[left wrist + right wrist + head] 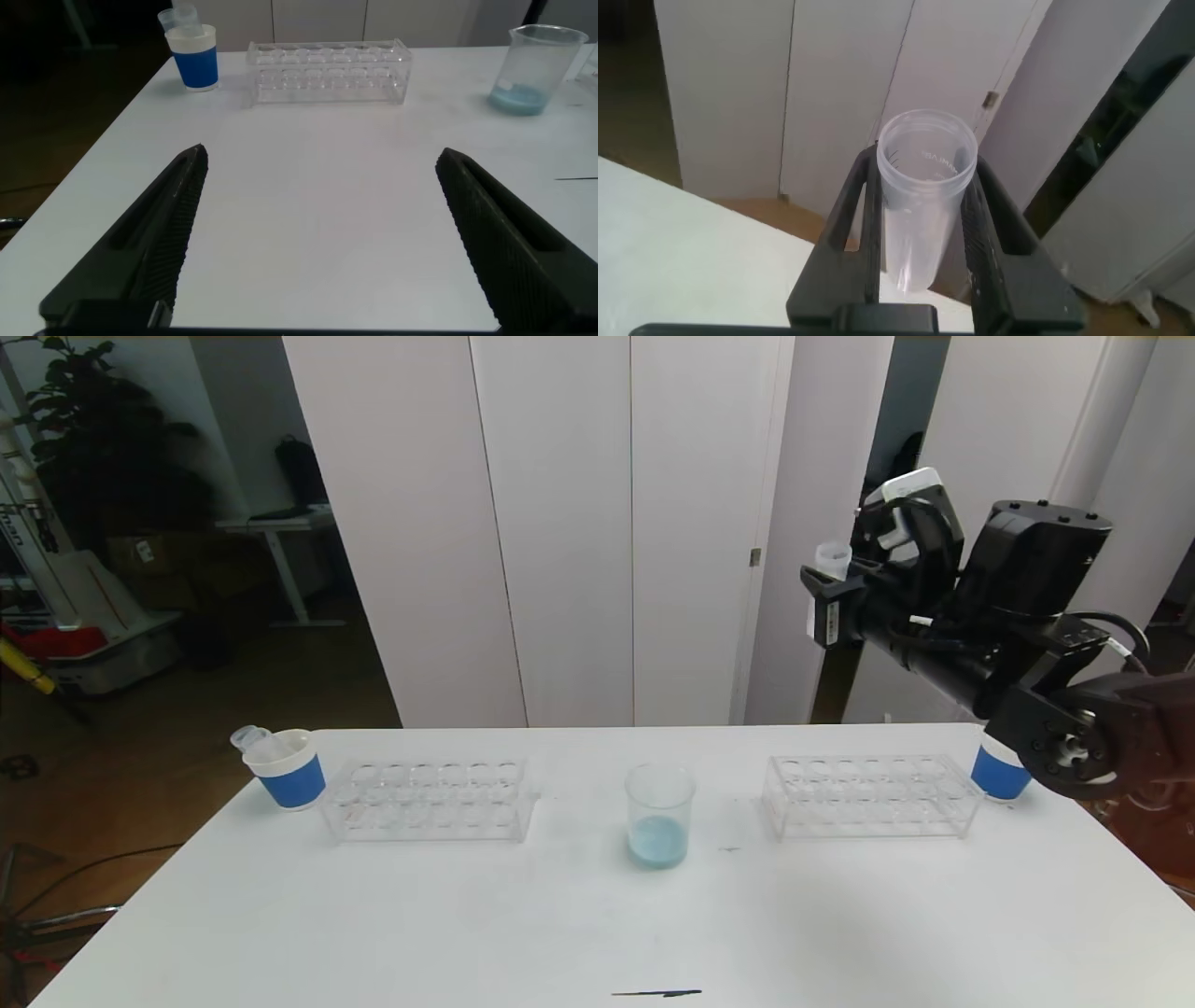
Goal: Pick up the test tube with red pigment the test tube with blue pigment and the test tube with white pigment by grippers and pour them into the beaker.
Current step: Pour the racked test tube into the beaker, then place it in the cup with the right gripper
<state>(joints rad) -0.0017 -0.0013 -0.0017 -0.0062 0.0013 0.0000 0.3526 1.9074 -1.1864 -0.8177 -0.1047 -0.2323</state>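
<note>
Head view: white table (pixel 373 933), white wall panels behind; right gripper (pixel 834 581) pinching clear tube (pixel 832 560); left gripper (pixel 318 233) spread.

The white table (pixel 373 915) is evenly and brightly lit from above, and only faint, soft shadows are cast beside the beaker (pixel 659 817) and the racks (pixel 429 800). The room at the far left of the head view is left dim. The white panels (pixel 560 523) behind are rendered pale and flat. In the left wrist view the near pincer fingers (pixel 140 243) are seen dark and soft-edged.
</note>
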